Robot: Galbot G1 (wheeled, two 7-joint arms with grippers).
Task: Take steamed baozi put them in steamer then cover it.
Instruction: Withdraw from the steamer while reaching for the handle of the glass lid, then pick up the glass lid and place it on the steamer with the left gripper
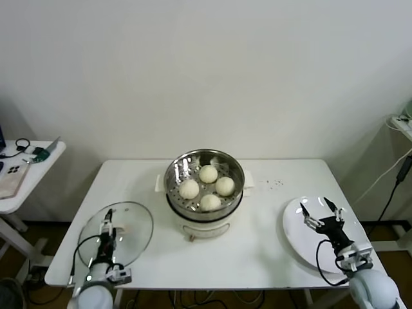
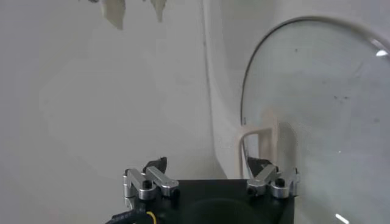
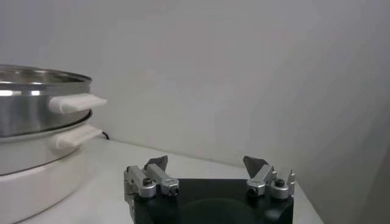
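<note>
Four cream-white baozi [image 1: 208, 173] lie in the shiny steel steamer [image 1: 170, 172] on its white pot base at the table's middle. The steamer also shows in the right wrist view [image 3: 30, 100]. The glass cover [image 1: 132, 225] lies flat at the table's front left. My left gripper [image 1: 107, 219] is open just over the cover. In the left wrist view its jaws [image 2: 207, 164] stand wide, and the cover's white bar handle [image 2: 259, 137] is close by one fingertip, on the glass [image 2: 317, 103]. My right gripper [image 1: 315, 206] is open and empty, also in its wrist view [image 3: 207, 162].
A flat white plate [image 1: 296, 232] lies under the right gripper at the table's front right edge. A small side table [image 1: 26, 174] with loose items stands to the left. Cables hang at the far right [image 1: 393, 187]. A wall is behind.
</note>
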